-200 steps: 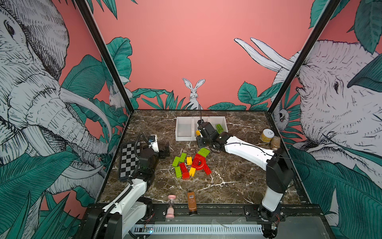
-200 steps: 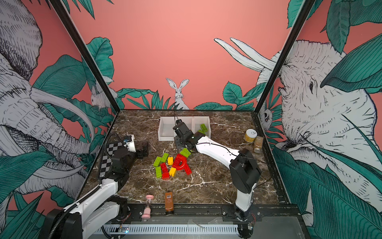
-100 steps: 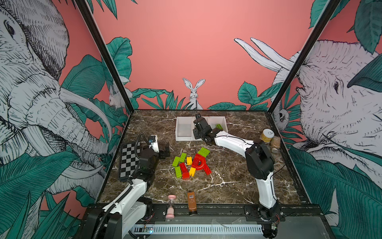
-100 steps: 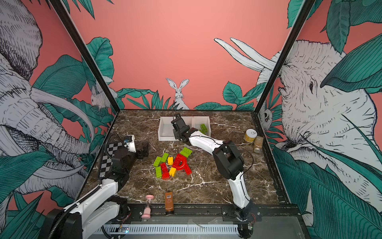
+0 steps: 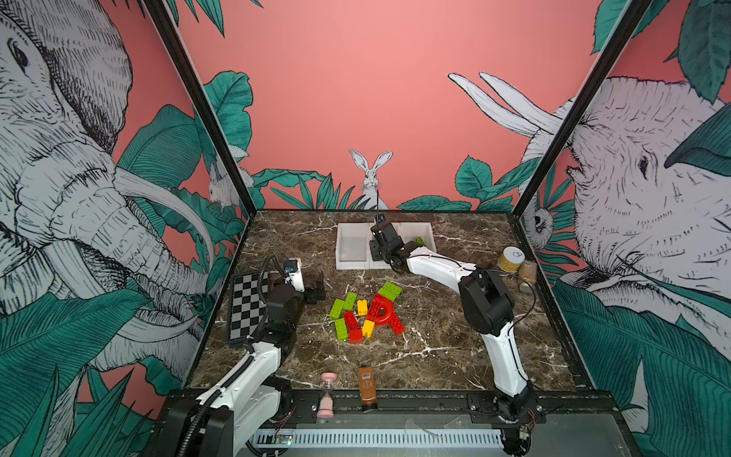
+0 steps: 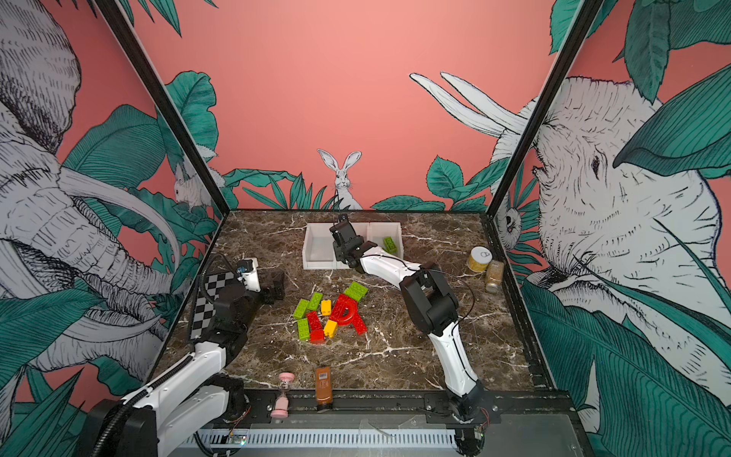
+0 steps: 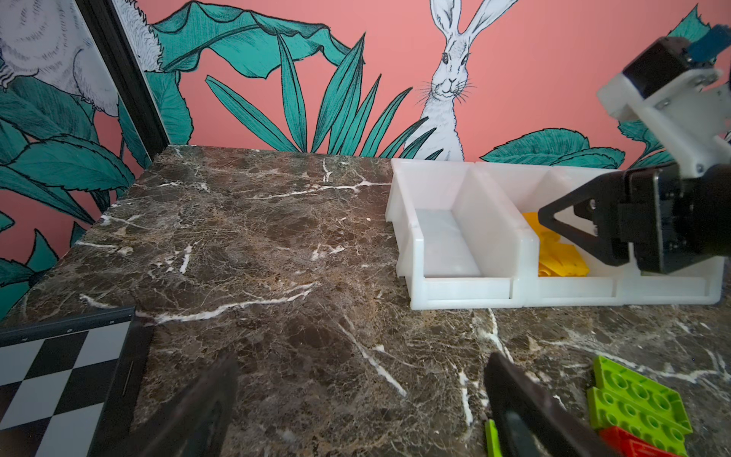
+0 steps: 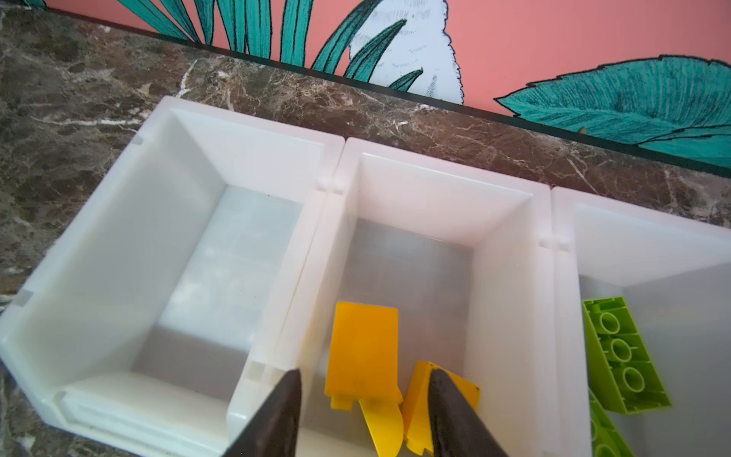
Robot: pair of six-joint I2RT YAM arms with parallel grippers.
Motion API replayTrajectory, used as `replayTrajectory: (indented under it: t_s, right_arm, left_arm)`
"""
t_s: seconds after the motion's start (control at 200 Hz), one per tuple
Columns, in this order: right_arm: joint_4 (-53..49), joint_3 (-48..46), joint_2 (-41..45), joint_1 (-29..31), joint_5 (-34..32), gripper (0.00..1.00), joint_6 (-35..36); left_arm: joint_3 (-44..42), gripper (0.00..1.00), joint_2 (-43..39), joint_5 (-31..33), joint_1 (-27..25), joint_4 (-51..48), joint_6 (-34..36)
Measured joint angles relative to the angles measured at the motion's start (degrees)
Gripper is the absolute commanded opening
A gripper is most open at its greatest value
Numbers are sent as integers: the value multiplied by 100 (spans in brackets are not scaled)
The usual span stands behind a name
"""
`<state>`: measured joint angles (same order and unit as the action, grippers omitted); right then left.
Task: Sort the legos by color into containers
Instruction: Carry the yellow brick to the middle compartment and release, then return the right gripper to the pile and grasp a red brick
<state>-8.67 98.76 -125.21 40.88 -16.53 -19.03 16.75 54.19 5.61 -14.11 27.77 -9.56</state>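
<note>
- Brown veined marble forms the bench (image 5: pixel 435 356), walled by pink jungle murals; the containers (image 5: pixel 339 245) stand in a row near its back edge.
- Most legos (image 5: pixel 368 312) lie heaped mid-bench; yellow pieces (image 8: pixel 364 344) sit in the middle bin, a green brick (image 6: pixel 389 244) in the bin nearer the right edge, nothing in the third.
- Right end effector (image 8: pixel 364 374) hangs over the middle bin, jaws parted, apparently gripping nothing; left end effector (image 7: pixel 360 364) waits near the left edge, spread wide and empty.
- Bricks look light, rigid, hollow and glossy, so likely slippery: pinching across flat side walls seems safer than over studs. The red arch (image 5: pixel 381 310) probably wants a grip across one leg.
- Right arm hides the middle bin in both top views; the yellow pieces are cut off in the right wrist view, and whether one touches a finger I cannot tell. Overlaps in the heap hide some bricks.
</note>
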Motion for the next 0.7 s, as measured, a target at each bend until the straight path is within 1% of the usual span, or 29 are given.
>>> replayTrajectory:
  t_s: [0.15,0.245,0.325,0.46,0.595,0.7]
  right_arm:
    - [-118,-61,68,2,249,60,-26]
    - [-251,-391,398,22,546,60,-26]
    - [-424,-896,942,72,876,60,-7]
    - [-898,-1718,2116,282,1353,60,192]
    - [-1379,-2400,3097,535,1580,60,522]
    - [-1766,-2944,3532,669,1663,60,678]
  left_arm:
    - [0,98,0,-2,-2,0,-2]
    - [0,98,0,-2,-2,0,-2]
    - [0,98,0,-2,-2,0,-2]
    - [0,98,-2,-2,-2,0,-2]
    - [0,98,0,-13,-2,0,-2]
    - [0,98,2,-20,-2,0,-2]
